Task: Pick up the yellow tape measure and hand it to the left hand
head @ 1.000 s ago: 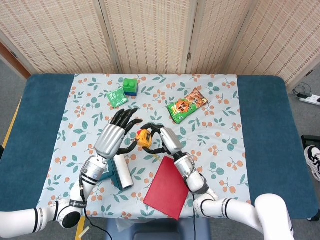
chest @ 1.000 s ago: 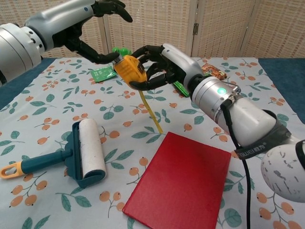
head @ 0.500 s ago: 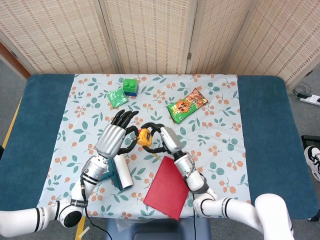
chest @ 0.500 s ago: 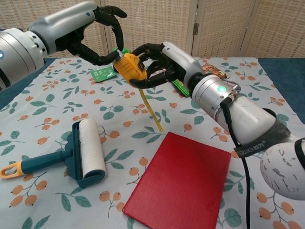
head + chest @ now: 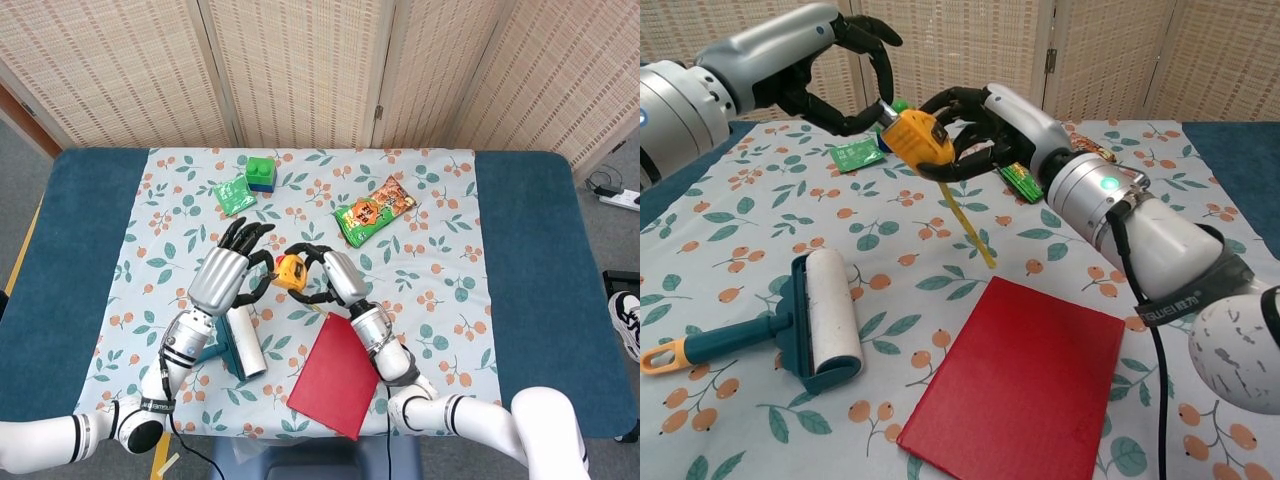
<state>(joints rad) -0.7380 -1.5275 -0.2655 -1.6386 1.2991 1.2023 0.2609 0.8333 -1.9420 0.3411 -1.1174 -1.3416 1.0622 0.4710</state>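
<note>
The yellow tape measure (image 5: 919,139) (image 5: 289,272) is held up above the flowered tablecloth, gripped from the right by my right hand (image 5: 985,118) (image 5: 333,276). A short length of yellow tape (image 5: 968,225) hangs down from the case. My left hand (image 5: 835,65) (image 5: 226,274) is raised on its left side, with thumb and finger curving in a ring. Their tips (image 5: 884,108) meet at the silver piece sticking out of the case. Whether they pinch it does not show.
A teal lint roller (image 5: 824,320) lies at the front left and a red book (image 5: 1018,385) at the front middle. Further back are a green packet (image 5: 234,194), a green block (image 5: 261,172) and a snack bag (image 5: 372,211). Folding screens stand behind the table.
The left hand's fingers have curled in from spread to a ring around the case's left end. The right hand has shifted the tape measure slightly up and to the right.
</note>
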